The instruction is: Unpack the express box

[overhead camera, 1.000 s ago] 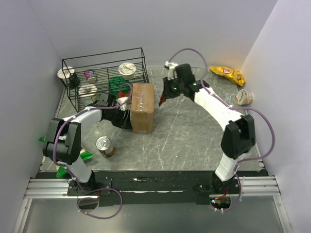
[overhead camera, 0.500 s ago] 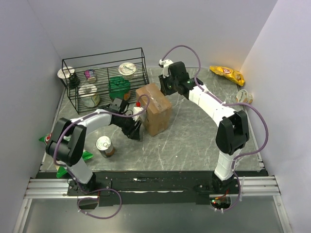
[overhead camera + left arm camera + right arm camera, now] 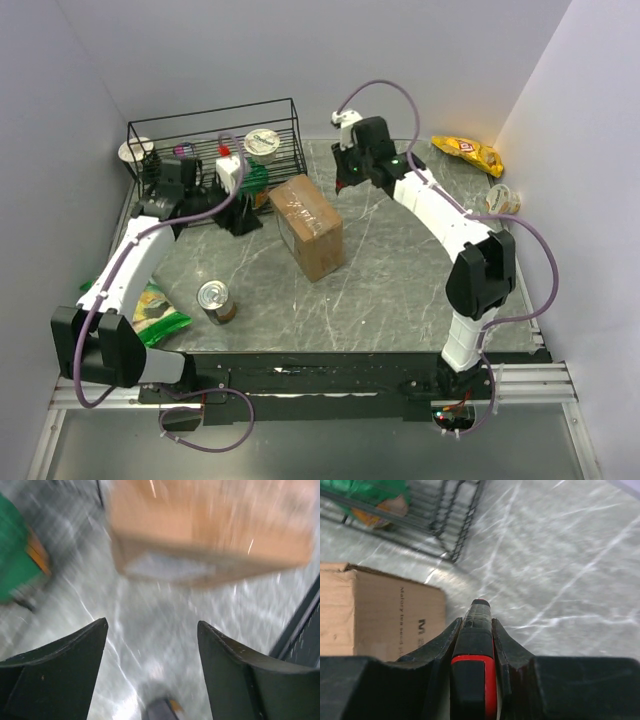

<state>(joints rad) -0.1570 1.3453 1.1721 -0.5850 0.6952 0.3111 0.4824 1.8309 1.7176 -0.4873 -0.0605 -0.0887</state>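
Observation:
The express box (image 3: 310, 226), a brown taped carton, lies skewed in the middle of the table. It is blurred at the top of the left wrist view (image 3: 210, 535), and one printed side shows in the right wrist view (image 3: 380, 612). My left gripper (image 3: 243, 212) is open and empty, left of the box by the basket, with bare table between its fingers (image 3: 152, 625). My right gripper (image 3: 343, 185) hovers behind the box's far end, shut on a black and red cutter tool (image 3: 479, 630) that points at the table past the box corner.
A black wire basket (image 3: 215, 135) with cups and a green packet stands at the back left, and its corner shows in the right wrist view (image 3: 450, 525). A tin can (image 3: 216, 301) and a green bag (image 3: 152, 310) lie front left. A yellow bag (image 3: 466, 150) and a cup (image 3: 501, 200) lie at the right.
My left arm has drawn back from the box toward the basket with its gripper open. The box has swung and shifted right. My right gripper has stayed near the box's far end.

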